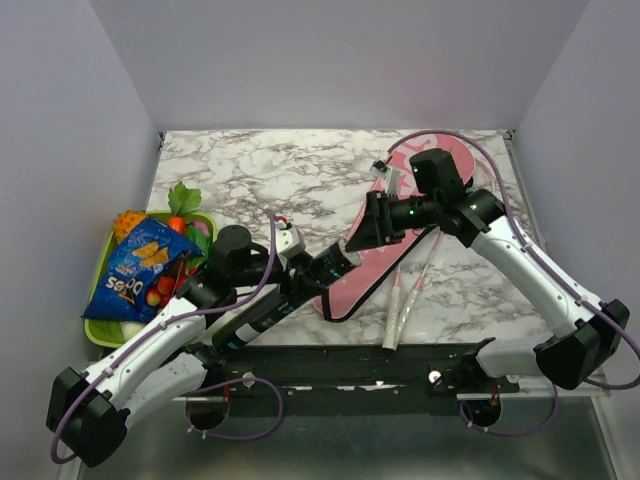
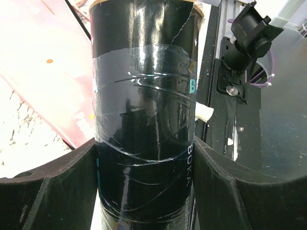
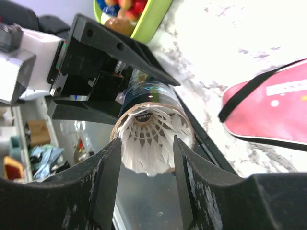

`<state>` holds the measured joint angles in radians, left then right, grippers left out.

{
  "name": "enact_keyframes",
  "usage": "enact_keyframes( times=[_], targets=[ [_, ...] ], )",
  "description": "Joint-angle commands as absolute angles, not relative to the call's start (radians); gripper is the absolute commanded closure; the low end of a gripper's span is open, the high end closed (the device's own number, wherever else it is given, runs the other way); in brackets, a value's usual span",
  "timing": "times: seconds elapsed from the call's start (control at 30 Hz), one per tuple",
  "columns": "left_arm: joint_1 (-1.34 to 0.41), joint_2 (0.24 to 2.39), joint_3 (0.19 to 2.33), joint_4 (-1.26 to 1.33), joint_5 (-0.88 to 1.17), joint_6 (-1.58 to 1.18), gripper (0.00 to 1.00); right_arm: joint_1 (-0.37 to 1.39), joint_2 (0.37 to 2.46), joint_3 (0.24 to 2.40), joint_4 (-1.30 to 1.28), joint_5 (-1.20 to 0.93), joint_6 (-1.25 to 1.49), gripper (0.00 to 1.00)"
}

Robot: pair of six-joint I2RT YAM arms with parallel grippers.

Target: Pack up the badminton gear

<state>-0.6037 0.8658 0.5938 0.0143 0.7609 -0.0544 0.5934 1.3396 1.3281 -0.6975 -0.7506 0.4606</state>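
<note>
Left gripper (image 2: pixel 145 143): jaws wide but clamped on the black tube (image 2: pixel 144 72), a finger pressed to each side of its barrel. Grip looks firm.

Tube lies slantwise in the overhead view, long axis running from lower left up to centre. Its open mouth points at the right arm. The mouth end hangs over the near edge of the pink racket bag (image 1: pixel 350 290).

Right gripper (image 3: pixel 147 143): jaws partly open, one finger either side of the tube mouth. A white shuttlecock (image 3: pixel 143 117) sits in that mouth, cork inward, feathers toward the wrist camera. Cannot tell whether the pads touch the feathers or stand just clear of them.

Key relation: right jaws meet the tube head-on, in line with its long axis. Judged: any seating or backing off should go straight along that axis; a sideways move would catch the feather skirt or the rim.

Two rackets (image 1: pixel 395 315) lie at lower centre-right, white handles toward the arm bases and just beside the bag. The right arm is nearer both. Bag not yet packed.
</note>
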Motion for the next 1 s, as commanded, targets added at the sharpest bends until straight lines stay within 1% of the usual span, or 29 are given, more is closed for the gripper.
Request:
enact_keyframes(
  times=[0.0, 0.07, 0.1, 0.13, 0.2, 0.3, 0.33, 0.4, 0.53, 0.67, 0.8, 0.97],
  targets=[
    [-0.6, 0.844, 0.568, 0.058, 0.745, -0.035, 1.0, 0.508, 1.292, 1.399, -0.831, -0.644, 0.434, 0.42],
    [-0.6, 0.833, 0.56, 0.06, 0.742, -0.035, 1.0, 0.468, 1.275, 1.411, -0.87, -0.597, 0.433, 0.41],
    [-0.6, 0.828, 0.56, 0.057, 0.741, -0.035, 1.0, 0.43, 1.269, 1.414, -0.885, -0.572, 0.433, 0.38],
    [-0.6, 0.819, 0.558, 0.057, 0.739, -0.034, 1.0, 0.408, 1.264, 1.419, -0.917, -0.516, 0.43, 0.38],
    [-0.6, 0.807, 0.554, 0.054, 0.736, -0.032, 1.0, 0.353, 1.264, 1.428, -0.942, -0.486, 0.422, 0.37],
    [-0.6, 0.781, 0.551, 0.04, 0.721, -0.026, 1.0, 0.299, 1.278, 1.405, -0.982, -0.359, 0.442, 0.34],
    [-0.6, 0.77, 0.554, 0.032, 0.716, -0.026, 1.0, 0.282, 1.285, 1.394, -1.006, -0.277, 0.462, 0.34],
    [-0.6, 0.758, 0.56, 0.02, 0.707, -0.034, 1.0, 0.226, 1.299, 1.356, -1.019, -0.21, 0.48, 0.34],
    [-0.6, 0.712, 0.565, 0.002, 0.683, -0.046, 1.0, 0.111, 1.293, 1.223, -0.976, -0.037, 0.54, 0.34],
    [-0.6, 0.666, 0.554, -0.029, 0.62, -0.06, 1.0, 0.019, 1.304, 1.142, -0.919, 0.104, 0.604, 0.34],
    [-0.6, 0.64, 0.546, -0.043, 0.563, -0.087, 1.0, -0.084, 1.383, 1.108, -0.853, 0.198, 0.658, 0.35],
    [-0.6, 0.624, 0.538, -0.038, 0.526, -0.144, 1.0, -0.126, 1.494, 1.106, -0.785, 0.281, 0.68, 0.36]
  ],
)
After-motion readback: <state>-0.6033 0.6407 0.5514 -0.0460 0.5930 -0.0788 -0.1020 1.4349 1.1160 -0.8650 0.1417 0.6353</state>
